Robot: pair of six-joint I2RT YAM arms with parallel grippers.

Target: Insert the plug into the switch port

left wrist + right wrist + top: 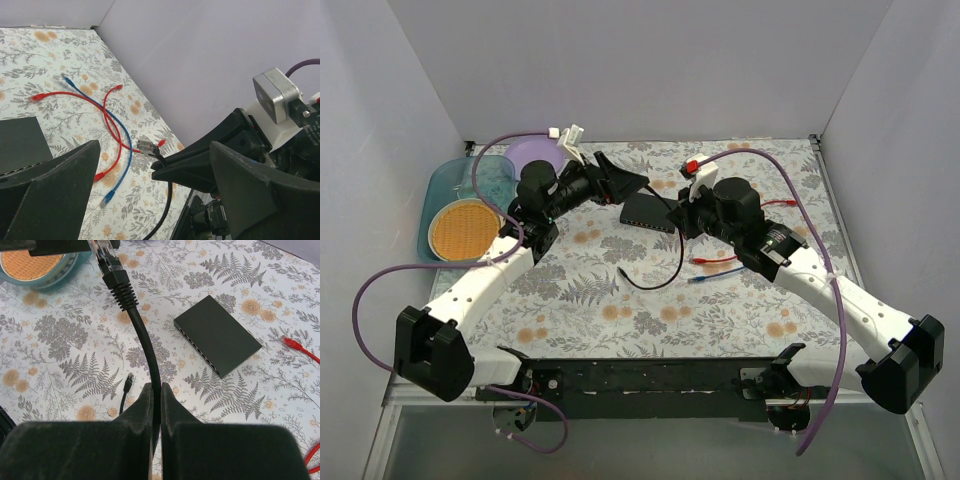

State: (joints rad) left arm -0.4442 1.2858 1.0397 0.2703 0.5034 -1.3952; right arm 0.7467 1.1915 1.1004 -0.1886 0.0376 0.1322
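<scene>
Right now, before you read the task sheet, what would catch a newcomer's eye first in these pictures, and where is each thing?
First, the right claw pinched shut on a black cable, whose plug stands up above it in mid-air. Next, the flat black switch lying on the flowered cloth just beyond, with the left claw open close by. Loose red and blue cables sprawl to the switch's right.

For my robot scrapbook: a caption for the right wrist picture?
Right pincer shut on black cable below its plug, switch lying beyond.

No legible txt or labels.
</scene>
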